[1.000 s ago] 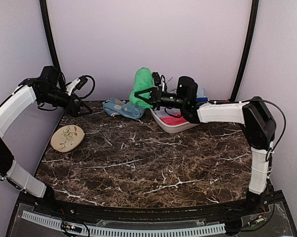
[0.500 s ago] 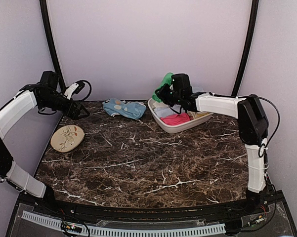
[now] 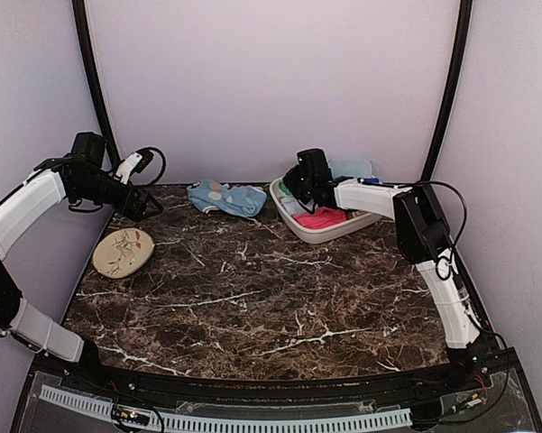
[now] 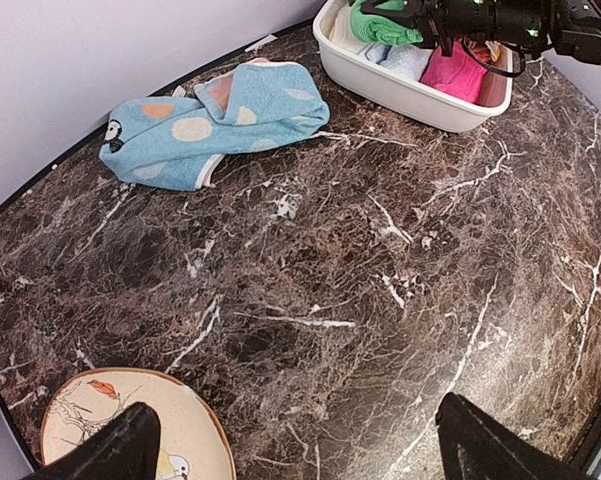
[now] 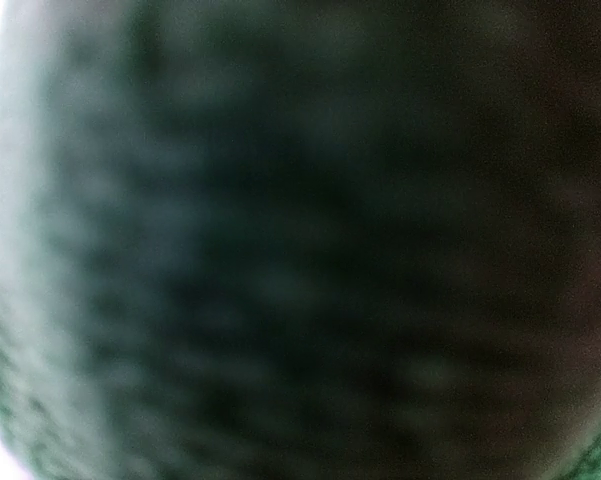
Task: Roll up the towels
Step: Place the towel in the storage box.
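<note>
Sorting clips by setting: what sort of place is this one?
Likely a robot test booth, not a home: a left arm and right arm mounted at the edge of a marble-look table, plain lilac walls close around it, and a white tub holding a green towel.

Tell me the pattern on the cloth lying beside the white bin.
Light blue cloth with big white and orange dots; the left wrist view shows it best.
</note>
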{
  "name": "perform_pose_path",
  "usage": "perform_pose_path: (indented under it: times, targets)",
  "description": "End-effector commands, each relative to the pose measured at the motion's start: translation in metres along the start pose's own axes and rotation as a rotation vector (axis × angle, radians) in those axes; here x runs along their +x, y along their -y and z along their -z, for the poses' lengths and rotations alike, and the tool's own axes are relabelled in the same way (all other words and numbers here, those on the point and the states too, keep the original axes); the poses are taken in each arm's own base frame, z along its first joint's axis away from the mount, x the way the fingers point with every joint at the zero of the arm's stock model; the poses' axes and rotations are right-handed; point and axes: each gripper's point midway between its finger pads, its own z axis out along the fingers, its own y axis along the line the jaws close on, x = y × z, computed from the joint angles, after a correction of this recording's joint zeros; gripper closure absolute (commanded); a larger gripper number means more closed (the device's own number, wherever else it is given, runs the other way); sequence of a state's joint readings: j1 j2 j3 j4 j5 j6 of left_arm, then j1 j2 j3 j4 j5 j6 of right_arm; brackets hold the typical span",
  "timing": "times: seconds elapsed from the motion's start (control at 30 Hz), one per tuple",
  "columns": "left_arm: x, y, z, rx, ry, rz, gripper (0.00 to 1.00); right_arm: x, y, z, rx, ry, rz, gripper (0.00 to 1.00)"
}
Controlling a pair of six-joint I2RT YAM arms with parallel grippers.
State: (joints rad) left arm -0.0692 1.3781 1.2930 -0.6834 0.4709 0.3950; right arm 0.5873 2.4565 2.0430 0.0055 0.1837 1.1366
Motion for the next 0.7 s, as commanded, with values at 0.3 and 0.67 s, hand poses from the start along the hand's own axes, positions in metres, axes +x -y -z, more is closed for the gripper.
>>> perform_pose_path:
  times: [0.3,0.67]
  targets:
    - [0.005,0.002,0.001,0.001,-0.002,0.016,0.01,-0.021,-0.018,-0.029,-0.075,0.023,-0.128,0.64]
    - [0.014,-0.004,0.001,-0.037,-0.028,0.006,0.01,-0.027,-0.03,0.015,-0.048,0.014,-0.08,0.0]
